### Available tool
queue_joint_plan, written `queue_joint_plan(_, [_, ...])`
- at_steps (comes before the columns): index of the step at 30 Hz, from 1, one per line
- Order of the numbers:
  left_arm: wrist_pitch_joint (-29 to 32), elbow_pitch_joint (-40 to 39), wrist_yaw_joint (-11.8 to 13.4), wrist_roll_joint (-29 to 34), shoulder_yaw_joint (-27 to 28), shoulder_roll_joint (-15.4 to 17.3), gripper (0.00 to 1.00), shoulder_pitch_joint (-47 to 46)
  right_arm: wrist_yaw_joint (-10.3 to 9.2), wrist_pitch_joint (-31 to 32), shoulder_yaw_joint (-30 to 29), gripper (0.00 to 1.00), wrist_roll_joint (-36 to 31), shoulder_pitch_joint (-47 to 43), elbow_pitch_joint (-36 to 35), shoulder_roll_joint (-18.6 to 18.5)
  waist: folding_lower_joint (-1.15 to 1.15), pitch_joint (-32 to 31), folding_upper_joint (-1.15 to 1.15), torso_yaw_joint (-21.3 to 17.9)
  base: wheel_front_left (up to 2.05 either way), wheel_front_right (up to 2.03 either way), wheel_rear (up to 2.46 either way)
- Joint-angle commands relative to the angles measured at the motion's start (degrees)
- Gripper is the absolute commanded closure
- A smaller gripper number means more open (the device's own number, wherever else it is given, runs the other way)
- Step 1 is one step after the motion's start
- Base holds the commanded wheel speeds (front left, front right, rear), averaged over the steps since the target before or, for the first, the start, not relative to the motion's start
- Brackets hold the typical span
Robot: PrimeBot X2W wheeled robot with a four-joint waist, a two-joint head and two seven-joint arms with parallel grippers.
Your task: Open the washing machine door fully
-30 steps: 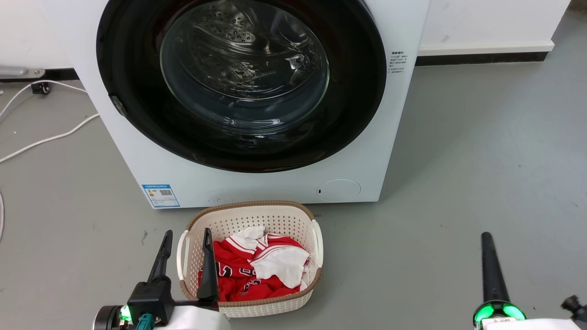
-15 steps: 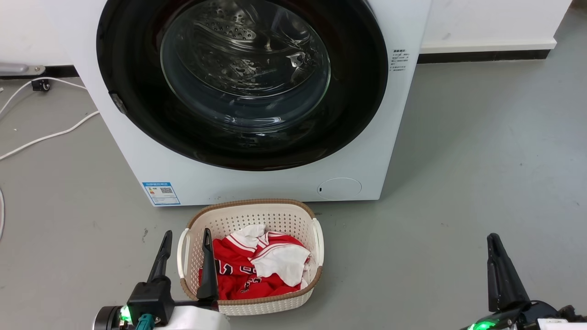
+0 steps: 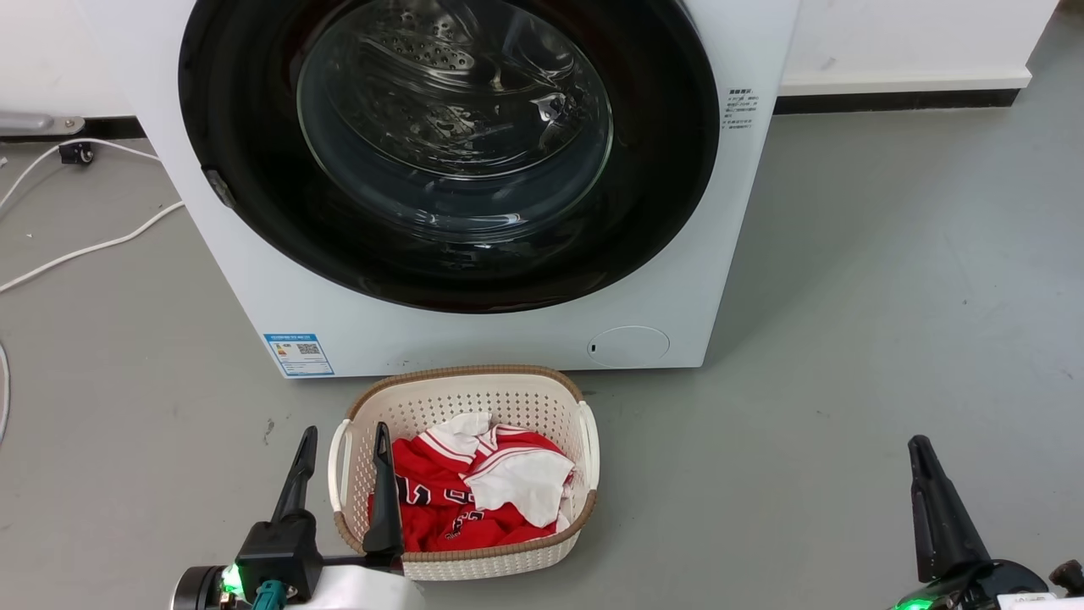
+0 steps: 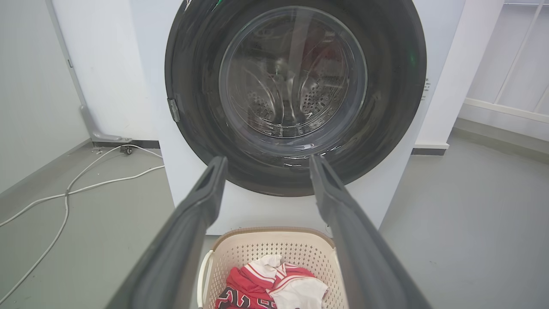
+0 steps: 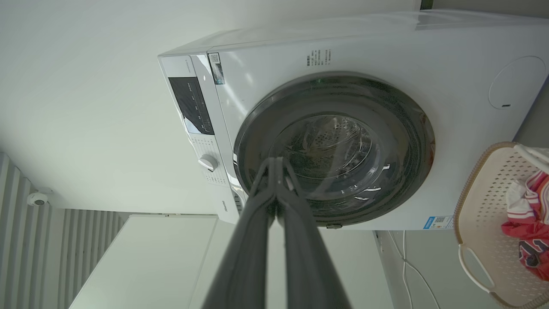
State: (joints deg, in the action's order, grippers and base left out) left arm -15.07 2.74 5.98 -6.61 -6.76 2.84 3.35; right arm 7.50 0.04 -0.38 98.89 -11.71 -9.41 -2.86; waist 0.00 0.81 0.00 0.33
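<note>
Door (image 3: 453, 127) shut — one basket (image 3: 461, 374); left end effector (image 3: 345, 430) spread (right end effector (image 3: 920, 449) pinched).

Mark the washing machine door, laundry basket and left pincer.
washing machine door (image 3: 660, 169), head view, black ring, right side.
laundry basket (image 3: 508, 402), head view, far inner wall.
left pincer (image 3: 345, 430), head view, midway between fingertips.

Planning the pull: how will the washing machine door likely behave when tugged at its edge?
The washing machine door looks glossy, so a grip may slip on its rim. Its glass bowl probably makes it heavy. Sitting shut and flush, it likely resists before swinging.
</note>
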Motion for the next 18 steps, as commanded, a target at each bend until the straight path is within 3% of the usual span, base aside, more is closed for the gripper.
queue_joint_plan(1, [-0.2, -0.1, 0.2, 0.4, 0.1, 0.1, 0.00, 0.2, -0.02, 0.1, 0.3, 1.00, -0.2, -0.2, 0.0, -0.1, 0.00, 0.0, 0.00, 0.0, 0.00, 0.00, 0.00])
queue_joint_plan(11, [-0.2, -0.6, 0.7, 1.0, 0.0, 0.1, 0.00, -1.0, -0.02, -0.1, 0.9, 1.00, -0.1, 2.0, 0.8, -0.1, 0.00, 1.6, 0.00, 0.4, 0.00, 0.00, 0.00])
queue_joint_plan(18, [-0.2, -1.3, 0.5, 1.8, -0.5, 0.1, 0.00, -4.0, -0.02, 2.4, -5.0, 1.00, -0.4, 11.9, 5.8, -1.0, 0.00, 6.0, 0.00, 1.1, 0.00, 0.00, 0.00])
